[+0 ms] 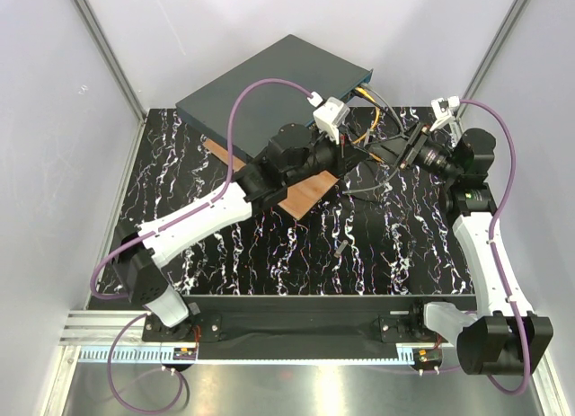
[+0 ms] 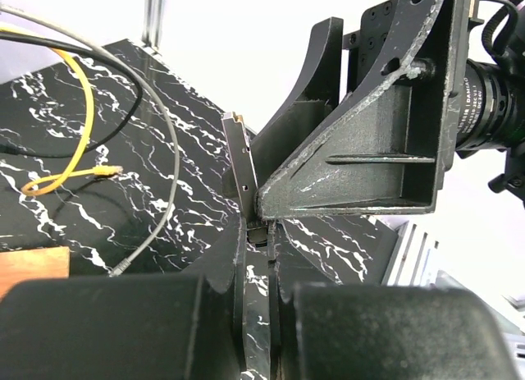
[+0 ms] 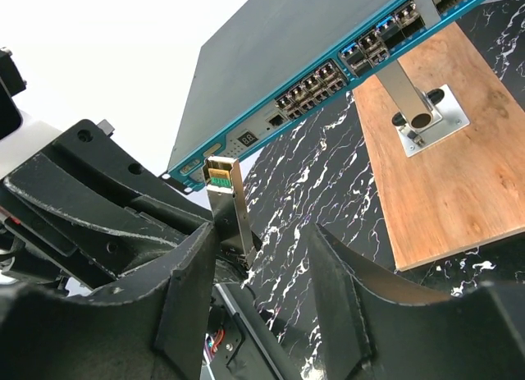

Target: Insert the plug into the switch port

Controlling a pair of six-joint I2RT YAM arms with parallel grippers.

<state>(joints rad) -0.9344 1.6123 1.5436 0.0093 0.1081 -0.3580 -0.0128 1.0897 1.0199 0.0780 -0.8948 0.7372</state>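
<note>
White arm shells (image 1: pixel 193 223), black joints (image 1: pixel 292 151), purple cables (image 1: pixel 269 82) (fingers (image 3: pixel 344 290) scuffed black).

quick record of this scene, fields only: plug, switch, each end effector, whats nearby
plug: thin metal piece, gold contacts at its free end, not in any port
switch: port row in view, apart from the plug
left end effector: shut on the plug's lower end
right end effector: open, one finger beside the plug
nearby: wooden board, yellow cable
</note>
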